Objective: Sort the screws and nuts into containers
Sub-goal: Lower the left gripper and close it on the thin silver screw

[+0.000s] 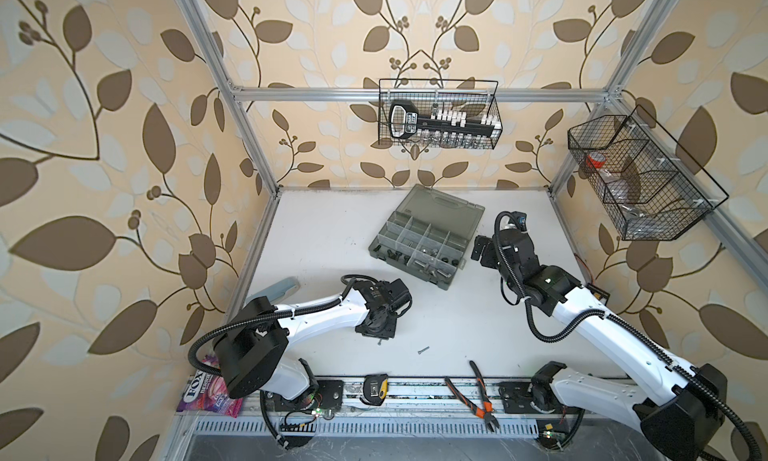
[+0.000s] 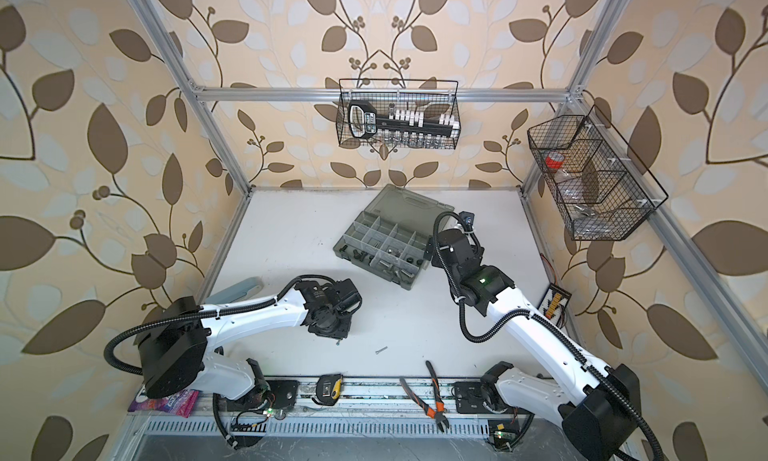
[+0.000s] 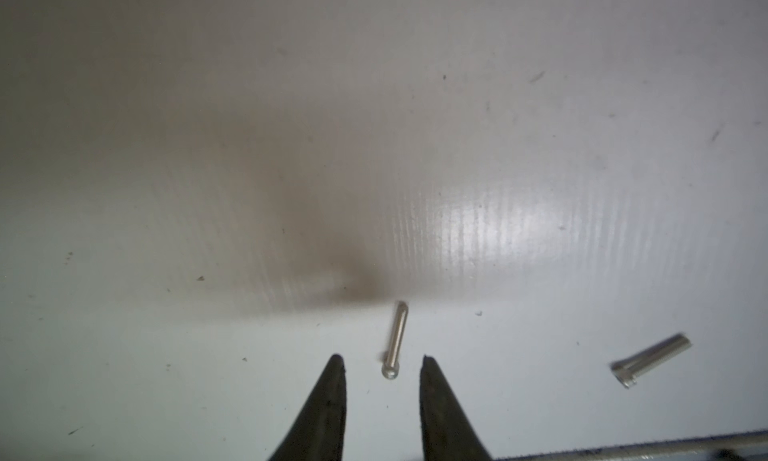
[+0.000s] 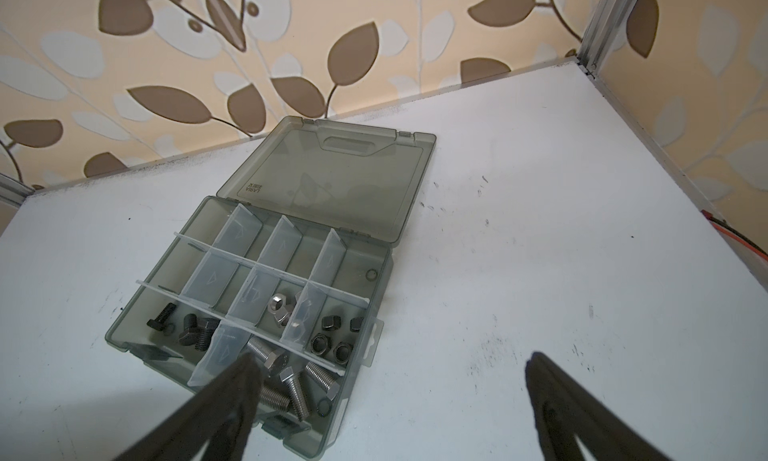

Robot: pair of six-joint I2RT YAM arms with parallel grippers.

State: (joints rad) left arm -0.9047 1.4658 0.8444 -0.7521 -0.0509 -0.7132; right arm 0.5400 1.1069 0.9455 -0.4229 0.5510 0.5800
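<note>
Between the tips of the left gripper [image 3: 381,360], flat on the table [image 3: 498,168]: thin silver screw [image 3: 396,338], head end straddled, jaws apart, not yet touching, probably lined up for a pinch. Close detail from the left wrist only; barely a speck in both top views. Over the organiser box [image 4: 332,189] corner, right gripper [image 4: 392,359] spread wide, empty, likely waiting; sorted bolts [image 4: 297,392] and nuts [image 4: 278,305] clear from its wrist alone.

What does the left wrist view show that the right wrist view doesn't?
Left wrist only: a thin silver screw lying untouched between the left end effector's open jaws, and a second screw apart from it. Right wrist only: the open organiser box holding black bolts, silver nuts, black nuts and silver bolts; the right end effector wide open. Both: the white table.
</note>
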